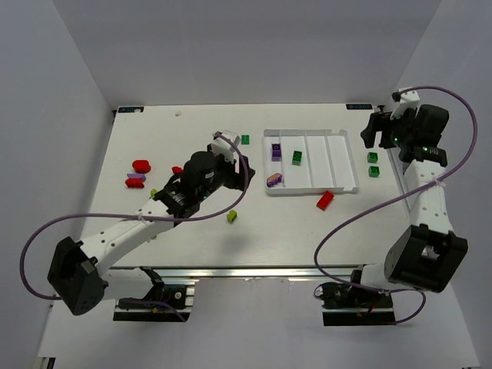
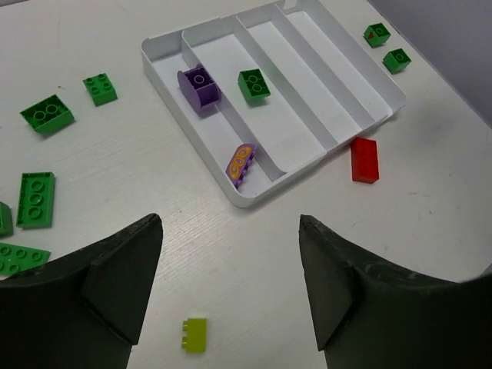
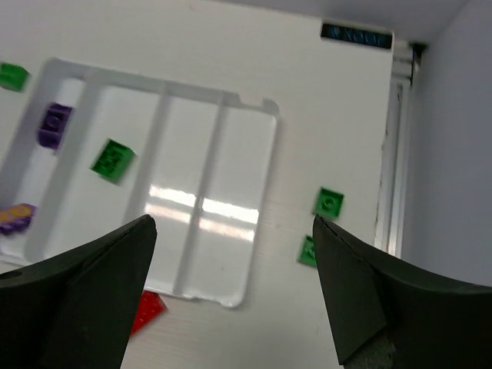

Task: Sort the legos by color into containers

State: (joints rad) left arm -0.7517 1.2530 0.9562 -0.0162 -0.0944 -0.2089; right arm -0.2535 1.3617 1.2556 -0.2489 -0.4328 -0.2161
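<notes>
Pick step likely: left gripper (image 2: 231, 221) spread, empty; small yellow-green studded plastic brick (image 2: 194, 334) near, beneath it. Lowering, closing required.

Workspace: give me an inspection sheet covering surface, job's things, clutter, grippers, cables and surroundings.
Surface: white table, no spills seen.
Job's things: white tray; the leftmost compartment holds two purple bricks, the next holds one green brick, the other two are empty. Loose: red brick by the tray's near edge, two green bricks to its right, yellow-green brick, red pieces at far left, more green bricks near the left arm.
Clutter: nothing seen.
Grippers: left gripper open, empty; right gripper open, empty.
Cables: one purple cable loops off each arm.
Surroundings: plain pale walls on three sides.
</notes>
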